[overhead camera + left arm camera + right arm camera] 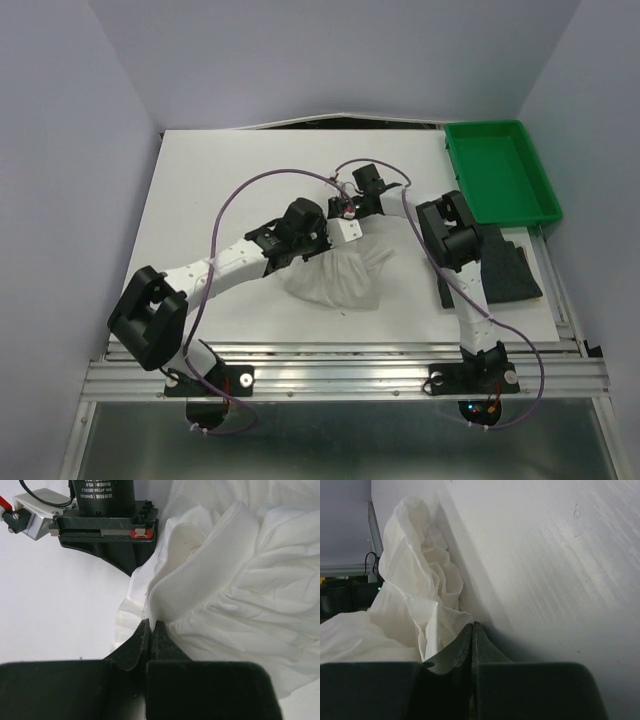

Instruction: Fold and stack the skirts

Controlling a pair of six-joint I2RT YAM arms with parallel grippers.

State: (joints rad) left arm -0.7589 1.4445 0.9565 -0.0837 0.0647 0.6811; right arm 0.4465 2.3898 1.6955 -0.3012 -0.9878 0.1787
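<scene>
Nearest, left arm [230, 262] reaching toward one o'clock. White skirt [335, 280] bunched centrally, dark skirt [505, 265] folded at its three o'clock. Left gripper [151, 625] clamped on waistband [210, 565]; right gripper [472, 626] closed at cloth edge, hold unclear. Could slip on lifting: thin pinch.

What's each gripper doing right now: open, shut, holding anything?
Left gripper: closed, pinching the edge of the white skirt.
Right gripper: closed against the skirt; whether cloth is pinched cannot be told.

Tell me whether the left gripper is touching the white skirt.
Touching. The left wrist view shows the left gripper shut on an edge of the white skirt.
</scene>
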